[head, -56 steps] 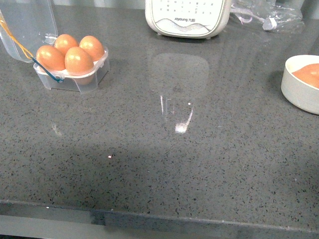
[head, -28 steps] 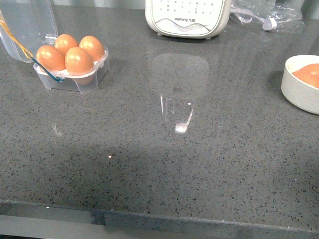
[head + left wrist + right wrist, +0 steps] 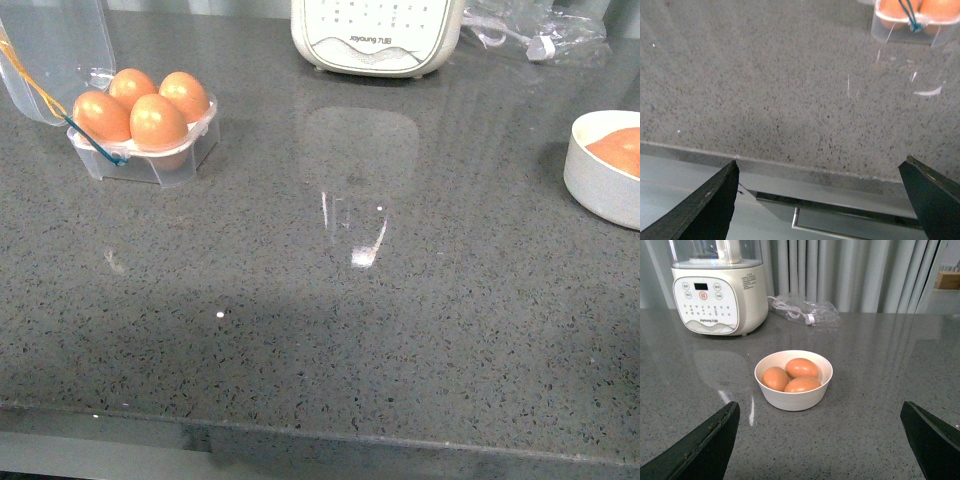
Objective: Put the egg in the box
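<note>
The box (image 3: 150,155) stands at the far left of the table with its clear lid (image 3: 50,45) swung open, and several brown eggs fill its cells. In the left wrist view only its near end (image 3: 912,27) shows. A white bowl (image 3: 793,395) holds three more brown eggs, the top egg (image 3: 801,367) among them; the front view cuts the bowl (image 3: 600,185) off at the right edge. My right gripper (image 3: 820,440) is open and empty, facing the bowl from a distance. My left gripper (image 3: 820,200) is open and empty over the table's front edge. Neither arm shows in the front view.
A white kitchen appliance (image 3: 375,40) stands at the back centre, with a clear plastic bag (image 3: 535,35) to its right. Both also appear in the right wrist view: the appliance (image 3: 717,295) and the bag (image 3: 807,312) behind the bowl. The table's front edge (image 3: 300,425) runs across below.
</note>
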`<move>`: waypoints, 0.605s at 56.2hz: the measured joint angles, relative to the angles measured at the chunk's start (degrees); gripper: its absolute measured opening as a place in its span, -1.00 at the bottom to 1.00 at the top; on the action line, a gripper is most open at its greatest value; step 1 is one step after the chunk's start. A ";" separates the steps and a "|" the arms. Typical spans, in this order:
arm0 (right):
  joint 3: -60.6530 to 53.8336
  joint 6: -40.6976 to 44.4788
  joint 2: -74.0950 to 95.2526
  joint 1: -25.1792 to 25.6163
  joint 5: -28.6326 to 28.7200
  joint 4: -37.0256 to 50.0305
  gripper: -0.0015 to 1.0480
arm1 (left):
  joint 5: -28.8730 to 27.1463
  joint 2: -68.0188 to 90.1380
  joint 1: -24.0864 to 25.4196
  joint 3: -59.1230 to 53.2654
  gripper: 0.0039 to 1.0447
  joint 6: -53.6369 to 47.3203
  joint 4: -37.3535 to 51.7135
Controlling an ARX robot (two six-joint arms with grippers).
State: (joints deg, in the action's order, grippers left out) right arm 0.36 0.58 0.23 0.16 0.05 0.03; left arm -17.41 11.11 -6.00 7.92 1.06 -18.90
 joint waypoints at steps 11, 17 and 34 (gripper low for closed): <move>0.00 0.00 0.00 0.00 0.00 0.00 0.86 | 2.97 2.08 1.92 0.42 0.87 -0.42 3.26; 0.00 0.00 0.00 0.00 0.00 0.00 0.86 | 6.08 6.10 4.94 0.72 0.87 -0.96 8.22; 0.00 0.00 0.00 0.00 0.00 0.00 0.86 | 11.58 33.92 13.70 6.75 0.87 -5.84 37.35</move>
State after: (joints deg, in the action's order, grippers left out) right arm 0.36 0.58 0.23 0.16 0.05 0.03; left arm -5.82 45.04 7.70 14.68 -4.78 18.46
